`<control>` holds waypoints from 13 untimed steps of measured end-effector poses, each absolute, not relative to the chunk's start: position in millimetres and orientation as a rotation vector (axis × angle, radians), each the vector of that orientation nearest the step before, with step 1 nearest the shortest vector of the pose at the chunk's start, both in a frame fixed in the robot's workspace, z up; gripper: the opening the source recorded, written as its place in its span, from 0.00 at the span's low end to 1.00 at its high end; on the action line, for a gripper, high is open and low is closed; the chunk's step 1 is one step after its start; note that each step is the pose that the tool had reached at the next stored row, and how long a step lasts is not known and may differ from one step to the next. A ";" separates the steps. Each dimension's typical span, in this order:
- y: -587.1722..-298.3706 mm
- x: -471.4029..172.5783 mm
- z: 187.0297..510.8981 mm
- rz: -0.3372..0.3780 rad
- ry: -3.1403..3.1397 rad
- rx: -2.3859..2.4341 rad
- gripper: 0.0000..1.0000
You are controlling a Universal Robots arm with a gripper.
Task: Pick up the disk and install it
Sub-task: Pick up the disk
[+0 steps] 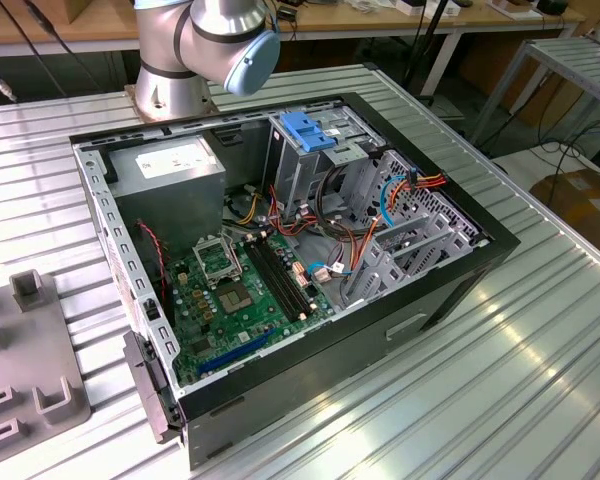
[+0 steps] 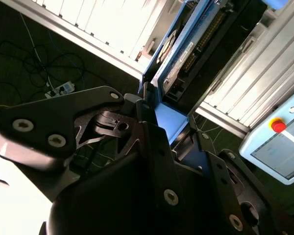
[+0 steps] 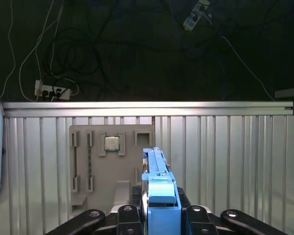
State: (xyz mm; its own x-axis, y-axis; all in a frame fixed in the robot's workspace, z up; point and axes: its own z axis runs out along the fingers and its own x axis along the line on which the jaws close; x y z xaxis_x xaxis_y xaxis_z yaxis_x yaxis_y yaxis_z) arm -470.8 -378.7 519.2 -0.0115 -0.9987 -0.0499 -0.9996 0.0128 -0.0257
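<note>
The gripper (image 3: pixel 160 218) is clamped on the disk (image 3: pixel 156 164) — the drive's blue frame sits squeezed between the two fingers (image 3: pixel 198 218), and the drive stands edge-on, reaching out past the tips. Beyond the tips lies a grey tray (image 3: pixel 112 171) holding a square chip (image 3: pixel 111 143) — both on the slatted metal table (image 3: pixel 225 161).

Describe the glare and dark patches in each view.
Exterior view: glare streaks the ribbed table, the computer case interior is dimmer. First wrist view: dark floor, the disk in the pincer evenly lit. Second wrist view: the pincer is in shadow, beside a blown-out white patch.
</note>
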 end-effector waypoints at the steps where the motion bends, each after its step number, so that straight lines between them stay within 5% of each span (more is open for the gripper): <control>1: -378.7 -470.9 521.2 0.026 2.197 -2.170 0.37; 13: -378.7 -470.8 531.3 0.026 2.197 -2.170 0.37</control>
